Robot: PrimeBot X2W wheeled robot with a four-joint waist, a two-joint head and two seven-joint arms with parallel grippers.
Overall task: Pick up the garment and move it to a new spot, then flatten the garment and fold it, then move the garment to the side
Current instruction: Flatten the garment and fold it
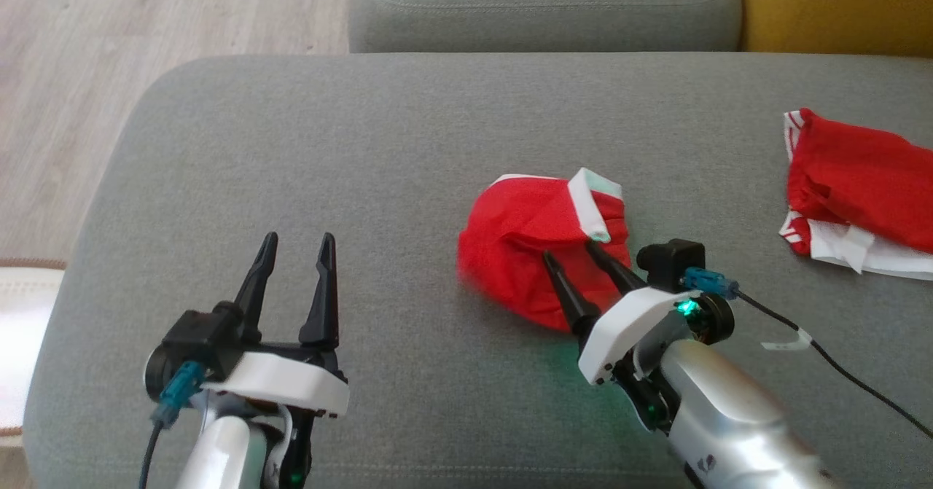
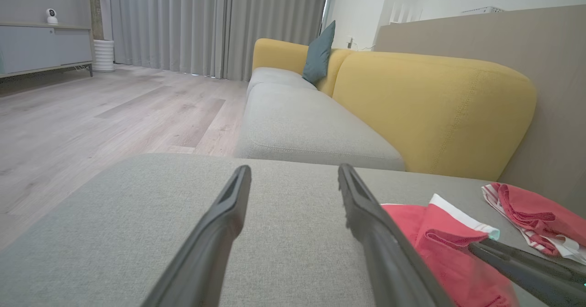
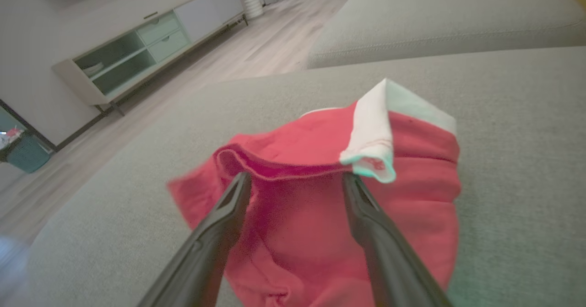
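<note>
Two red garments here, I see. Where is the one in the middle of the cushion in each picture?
Head view: garment right of centre, at the right gripper's tips.
Left wrist view: garment at lower right.
Right wrist view: garment in the centre.
Shared landmark: its white band.

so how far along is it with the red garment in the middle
Nothing looks finished. The red garment lies bunched on the grey cushion, neither flat nor folded; whether it was already moved here I cannot tell. In hand: the right gripper is open with its fingers over the garment's near edge, gripping nothing; the left gripper is open above bare cushion. Still to do: flatten, fold, move it aside.
</note>
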